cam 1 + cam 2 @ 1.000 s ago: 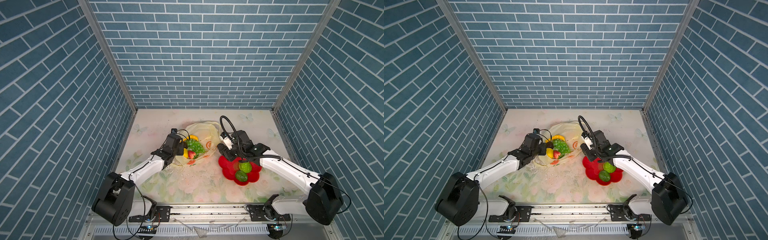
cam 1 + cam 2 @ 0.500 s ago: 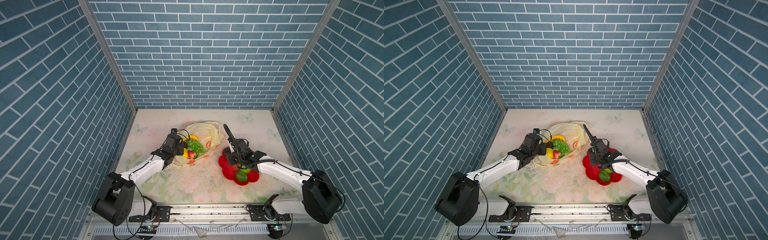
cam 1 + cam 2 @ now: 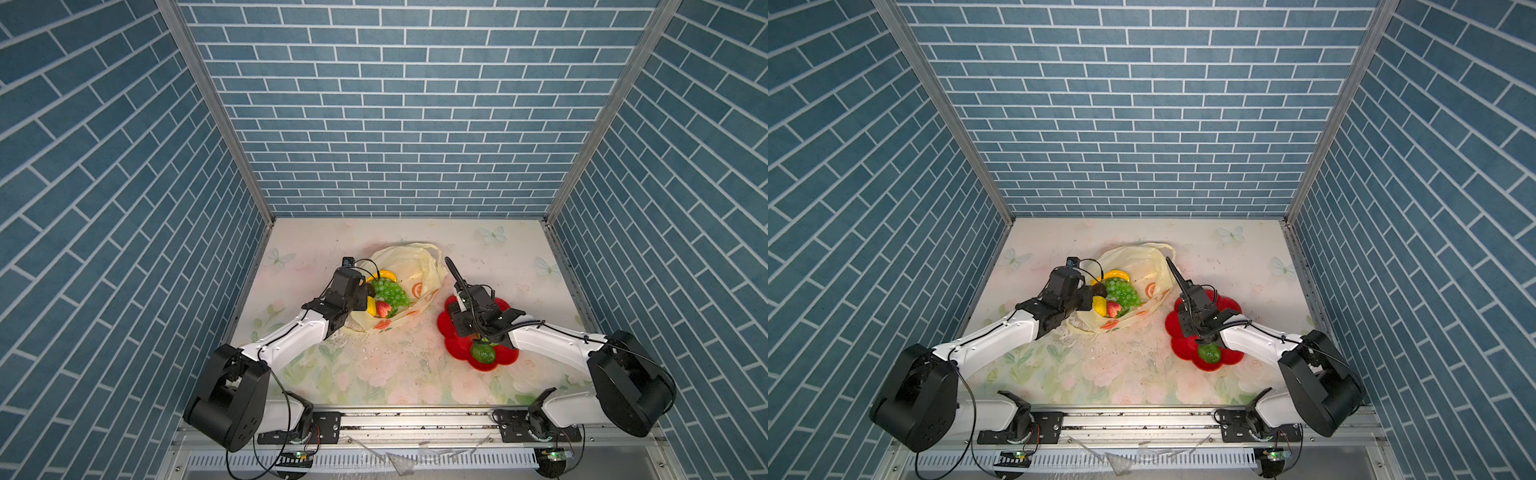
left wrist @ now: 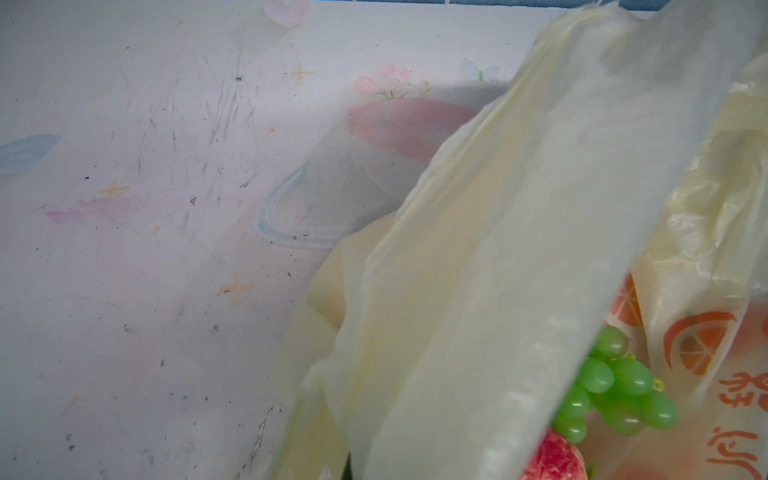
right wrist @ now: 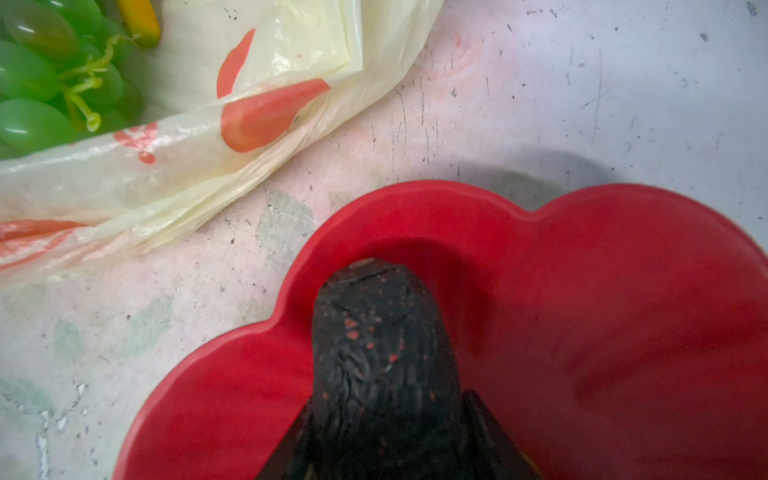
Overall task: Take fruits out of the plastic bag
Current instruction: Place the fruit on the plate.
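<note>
- The left fingers (image 3: 360, 300) were closed together on the near rim of the plastic bag (image 3: 415, 266), at its open mouth
- In the left wrist view these fingers were hidden, and a pale band of the bag's film ran out from where they sat and across most of the frame
- Just past the left fingertips, inside the bag's mouth, lay the lemon (image 3: 371, 306) and the strawberry (image 3: 383, 308), side by side and touching
- The green grape bunch (image 3: 390, 291) sat a little further from those fingertips, against the strawberry, and the banana (image 3: 385, 274) curved along the far side of the grapes
- The right fingers (image 5: 492, 436) were clamped on the dark avocado (image 5: 382, 340), one finger on each side of it
- The avocado stuck out well past the right fingertips, low over the red flower-shaped plate (image 5: 623, 270), with its tip close to the lobed rim that faced the bag; I could not tell whether it touched the plate
- Behind the right fingers, toward the arm's base, the bumpy green citrus (image 3: 482, 353) lay on the plate, partly under the wrist in both top views
- Ahead of the right fingertips the bag rested crumpled on the floral worktop (image 3: 374, 374), near the plate but apart from it, with a strip of bare worktop between them
</note>
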